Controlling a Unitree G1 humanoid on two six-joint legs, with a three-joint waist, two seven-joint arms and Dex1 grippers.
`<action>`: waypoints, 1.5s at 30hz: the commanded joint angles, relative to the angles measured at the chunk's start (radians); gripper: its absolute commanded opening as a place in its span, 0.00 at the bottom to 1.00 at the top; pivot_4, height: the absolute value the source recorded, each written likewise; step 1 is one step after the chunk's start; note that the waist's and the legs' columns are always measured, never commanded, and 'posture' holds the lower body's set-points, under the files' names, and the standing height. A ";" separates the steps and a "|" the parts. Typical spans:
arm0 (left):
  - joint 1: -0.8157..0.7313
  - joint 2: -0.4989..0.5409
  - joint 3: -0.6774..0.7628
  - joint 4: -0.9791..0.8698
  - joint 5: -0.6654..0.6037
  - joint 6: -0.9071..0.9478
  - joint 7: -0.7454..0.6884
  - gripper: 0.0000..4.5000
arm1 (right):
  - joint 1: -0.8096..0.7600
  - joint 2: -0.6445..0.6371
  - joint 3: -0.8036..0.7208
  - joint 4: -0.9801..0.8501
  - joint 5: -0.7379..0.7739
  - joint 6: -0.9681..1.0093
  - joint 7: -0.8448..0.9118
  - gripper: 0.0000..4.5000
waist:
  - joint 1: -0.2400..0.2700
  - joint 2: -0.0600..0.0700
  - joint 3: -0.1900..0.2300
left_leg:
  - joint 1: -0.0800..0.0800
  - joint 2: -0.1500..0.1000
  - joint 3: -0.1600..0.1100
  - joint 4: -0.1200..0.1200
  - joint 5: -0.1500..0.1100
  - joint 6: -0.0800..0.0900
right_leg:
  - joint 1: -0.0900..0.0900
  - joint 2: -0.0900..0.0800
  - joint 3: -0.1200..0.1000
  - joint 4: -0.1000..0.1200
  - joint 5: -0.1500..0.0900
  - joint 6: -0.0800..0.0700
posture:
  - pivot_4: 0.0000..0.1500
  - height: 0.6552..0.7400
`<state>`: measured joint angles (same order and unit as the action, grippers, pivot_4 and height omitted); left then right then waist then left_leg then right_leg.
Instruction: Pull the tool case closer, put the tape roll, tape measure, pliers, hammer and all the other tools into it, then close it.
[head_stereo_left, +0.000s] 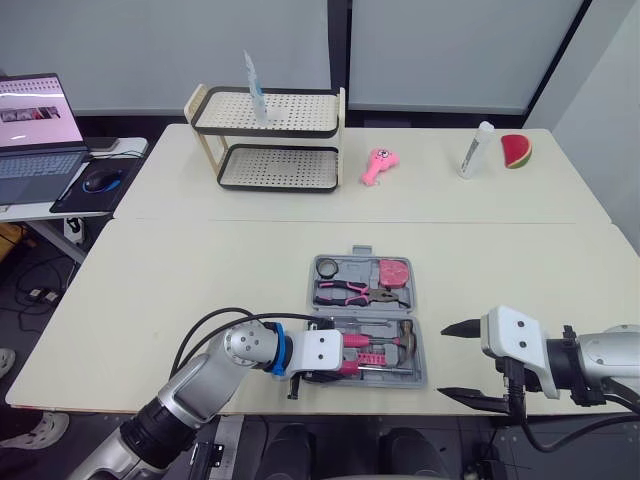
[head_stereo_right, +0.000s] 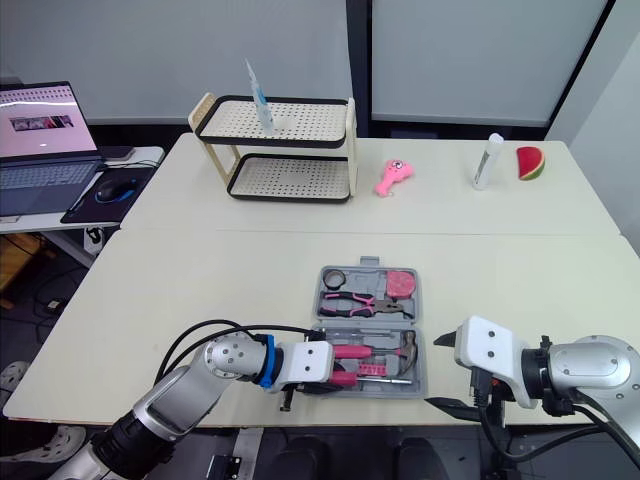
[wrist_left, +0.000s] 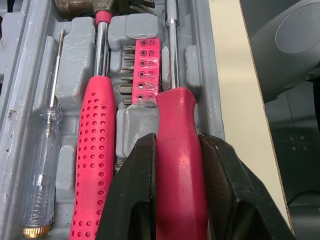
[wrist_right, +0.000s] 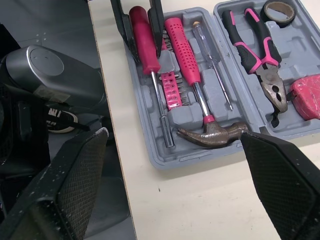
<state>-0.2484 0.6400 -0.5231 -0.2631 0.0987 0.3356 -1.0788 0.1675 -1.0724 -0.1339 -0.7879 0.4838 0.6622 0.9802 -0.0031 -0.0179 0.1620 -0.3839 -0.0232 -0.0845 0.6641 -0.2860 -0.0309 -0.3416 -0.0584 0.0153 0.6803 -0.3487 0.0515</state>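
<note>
The open tool case (wrist_right: 184, 116) lies near the front edge of the table (head_stereo_left: 200, 280), with the tape roll (wrist_right: 279, 10), pliers (wrist_right: 257, 50) and pink tape measure (wrist_right: 307, 95) in its far half and the hammer (wrist_left: 95, 125) in its near half. The left gripper (wrist_left: 177, 140) pinches the pink handle of a screwdriver (wrist_left: 180, 112), which lies in the near half beside the hammer. The right gripper (head_stereo_left: 444, 360) hovers just right of the case with its fingers spread wide.

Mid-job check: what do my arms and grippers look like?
The left arm is silver-grey with a black lower section, a blue wrist ring and a looping black cable. The right arm is silver-grey with black cables beneath. The left gripper and right gripper each have a white boxy housing and tapered black jaws.
</note>
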 joint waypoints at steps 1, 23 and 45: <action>0.007 -0.014 0.001 -0.021 -0.029 0.035 -0.009 0.36 | -0.002 -0.005 -0.011 -0.022 -0.001 -0.007 -0.002 1.00 | 0.000 0.000 0.000 | 0.000 0.000 0.000 0.000 0.000 0.000 | 0.000 0.000 0.000 0.000 0.000 0.000 | 1.00 0.95; -0.057 0.057 0.127 -0.026 -0.241 0.035 -0.146 0.66 | 0.005 0.014 -0.012 -0.026 0.013 0.004 -0.032 1.00 | 0.000 0.000 0.000 | 0.000 0.000 0.000 0.000 0.000 0.000 | 0.000 0.000 0.000 0.000 0.000 0.000 | 1.00 0.95; -0.087 -0.031 -0.068 0.171 0.003 -0.120 -0.080 0.00 | 0.003 0.019 -0.009 -0.039 0.023 0.022 -0.052 1.00 | 0.001 0.000 0.000 | 0.000 0.000 0.000 0.000 0.000 0.000 | 0.000 0.000 0.000 0.000 0.000 0.000 | 1.00 0.95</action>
<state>-0.3457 0.5923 -0.5622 -0.1206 0.0560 0.2358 -1.1652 0.1775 -1.0550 -0.1340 -0.7914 0.4938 0.6849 0.9323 -0.0024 -0.0177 0.1618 -0.3834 -0.0233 -0.0845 0.6642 -0.2860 -0.0310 -0.3413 -0.0584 0.0152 0.6803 -0.3487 0.0515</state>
